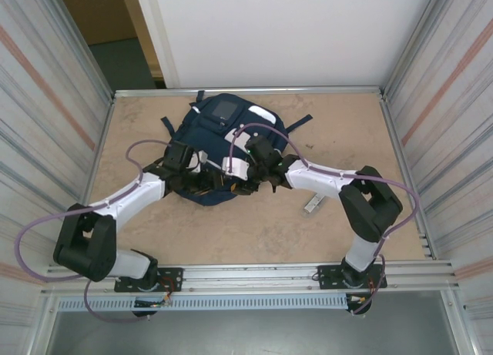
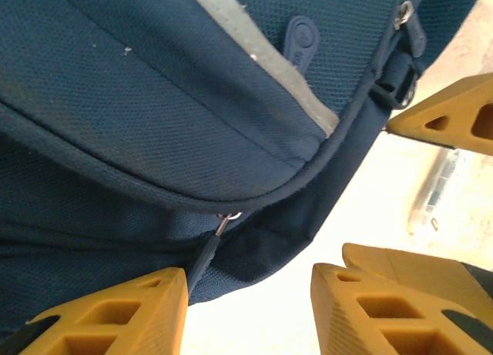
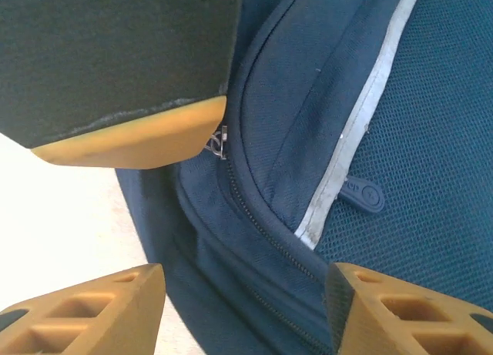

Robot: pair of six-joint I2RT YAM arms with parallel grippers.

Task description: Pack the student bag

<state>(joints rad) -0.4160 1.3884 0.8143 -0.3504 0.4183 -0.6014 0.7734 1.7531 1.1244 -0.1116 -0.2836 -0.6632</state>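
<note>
The left hand [image 2: 248,284] and the right hand [image 3: 243,284] each stand partly apart, gripping nothing, at the near edge of the student bag [image 1: 223,124]. The bag lies flat on the table [image 1: 254,232], toward the far side. Its fabric looks soft, floppy and probably light, so a pinch would likely sag. The zipper pull [image 2: 223,220] or the piped seam looks the better hold. There is one bag and one small clear object [image 1: 314,203] to its right.
</note>
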